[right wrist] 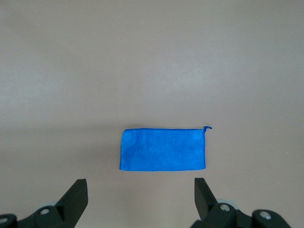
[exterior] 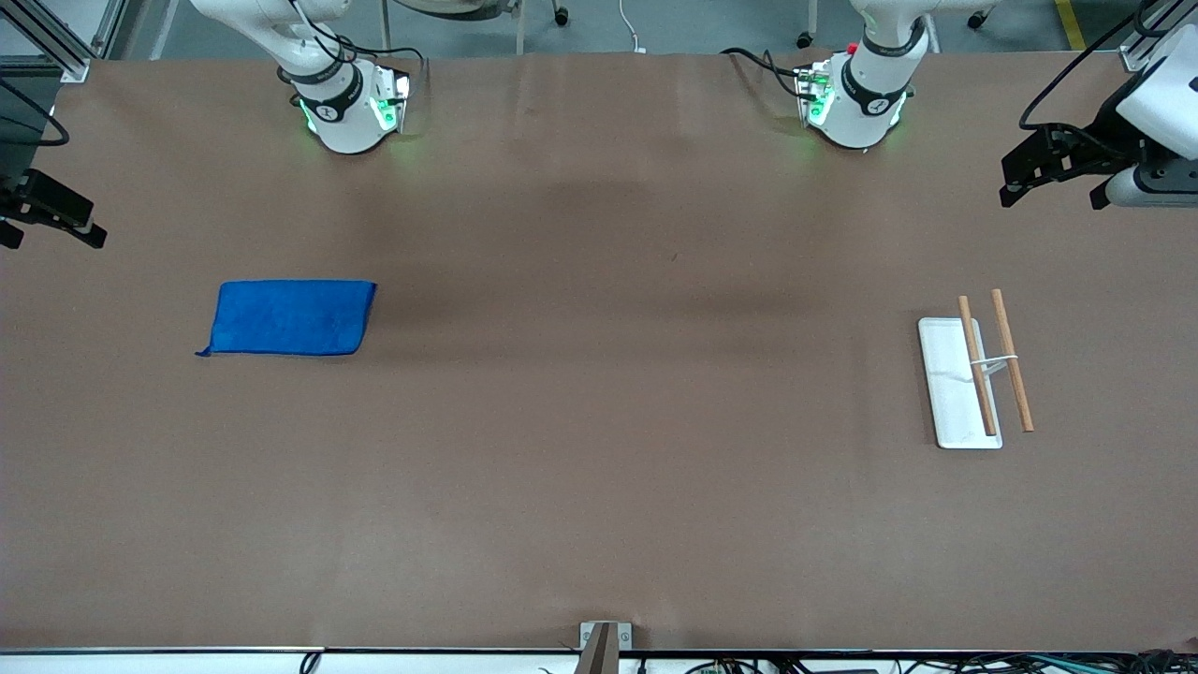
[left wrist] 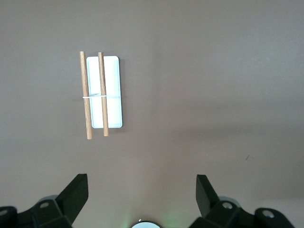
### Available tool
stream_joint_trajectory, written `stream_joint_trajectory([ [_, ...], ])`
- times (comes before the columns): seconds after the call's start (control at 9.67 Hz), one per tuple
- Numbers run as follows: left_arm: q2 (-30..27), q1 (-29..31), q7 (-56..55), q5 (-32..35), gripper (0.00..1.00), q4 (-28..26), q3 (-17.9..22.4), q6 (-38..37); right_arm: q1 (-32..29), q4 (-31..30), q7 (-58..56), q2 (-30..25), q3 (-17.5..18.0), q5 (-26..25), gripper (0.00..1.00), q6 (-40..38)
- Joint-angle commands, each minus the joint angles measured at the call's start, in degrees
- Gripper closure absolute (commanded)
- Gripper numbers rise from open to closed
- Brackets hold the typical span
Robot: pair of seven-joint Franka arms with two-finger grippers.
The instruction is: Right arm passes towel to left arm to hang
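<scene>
You'll see the towel (exterior: 288, 318) flat on the tabletop (exterior: 599, 449) toward the right arm's end, no legible label. Left gripper (exterior: 1053, 178) and right gripper (exterior: 51, 220) hover at opposite tabletop ends, fingers wide, empty.

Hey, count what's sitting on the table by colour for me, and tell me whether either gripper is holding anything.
Blue: 1, the towel, flat on the table toward the right arm's end.
White: 1, the towel rack, toward the left arm's end.
Wood brown: only the rack's two rods, not separate things.
Total: 2.
The left gripper and the right gripper are both open and empty.
</scene>
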Motion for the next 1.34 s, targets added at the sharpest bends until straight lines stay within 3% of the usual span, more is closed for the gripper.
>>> stream_joint_trajectory([
  [0.0,1.2,0.1,0.5,0.9,0.0,-0.2,-0.1,-0.1,-1.2,-1.9,-0.6,-1.7,1.0,-0.2,0.01,0.8],
  [0.41,2.0,0.1,0.5,1.0,0.0,1.4,-0.1,-0.2,-1.4,-1.9,-0.6,-1.7,1.0,-0.2,0.02,0.9],
  [0.62,2.1,0.2,0.7,0.9,0.0,1.2,-0.1,-0.3,-4.2,-2.0,-1.1,-1.7,0.6,3.2,0.02,1.1],
  [0.83,2.0,0.0,0.6,0.9,0.0,1.2,-0.1,-0.4,-4.1,-2.5,-1.4,-1.8,0.6,1.6,0.01,0.9],
  [1.24,2.1,-0.1,0.7,0.9,0.0,0.9,-0.1,-0.4,-3.6,-18.6,-1.5,-1.9,1.0,-0.2,0.03,14.8],
])
